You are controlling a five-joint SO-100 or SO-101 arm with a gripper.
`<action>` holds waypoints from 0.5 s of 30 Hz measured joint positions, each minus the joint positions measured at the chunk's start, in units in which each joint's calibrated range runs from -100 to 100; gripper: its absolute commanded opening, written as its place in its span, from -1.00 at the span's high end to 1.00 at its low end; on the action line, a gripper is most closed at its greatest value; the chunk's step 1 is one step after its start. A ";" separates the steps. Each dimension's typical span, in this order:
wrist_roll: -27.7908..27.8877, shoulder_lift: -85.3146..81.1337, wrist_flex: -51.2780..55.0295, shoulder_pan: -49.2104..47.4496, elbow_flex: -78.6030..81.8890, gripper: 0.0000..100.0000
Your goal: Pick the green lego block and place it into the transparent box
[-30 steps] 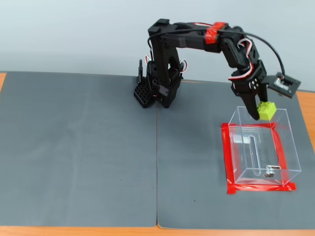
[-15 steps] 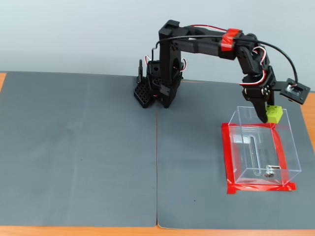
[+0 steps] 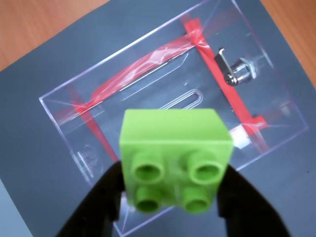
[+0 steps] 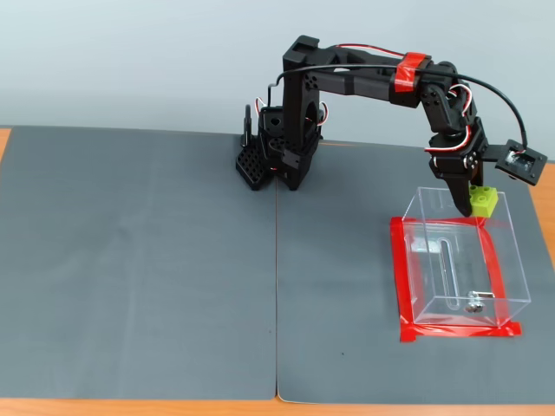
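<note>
Claw (image 3: 170, 190) fingers are clamped on the sides of the green block (image 3: 175, 158), which is held studs toward the wrist camera, above the open box (image 4: 460, 269), so that it can be dropped in. In the fixed view the block (image 4: 483, 200) is seen at the far wall's rim, not over the middle. Room is judged ample inside the empty box; a small shift toward the centre would likely clear the thin rim.

Green lego block (image 3: 175, 160): lime, four studs facing the wrist camera, held clear of the mat above the transparent box (image 4: 512, 260), at its 12 o'clock end in the fixed view. Box: clear-walled, upright, open-topped, red tape around base.
</note>
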 measured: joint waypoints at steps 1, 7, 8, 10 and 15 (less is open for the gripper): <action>0.00 0.00 0.00 0.00 0.00 0.34; 0.10 0.00 0.00 0.00 0.00 0.40; 0.10 0.00 0.00 0.00 0.00 0.42; 0.10 0.00 0.00 0.00 0.00 0.47; 0.10 0.00 0.00 0.00 0.00 0.62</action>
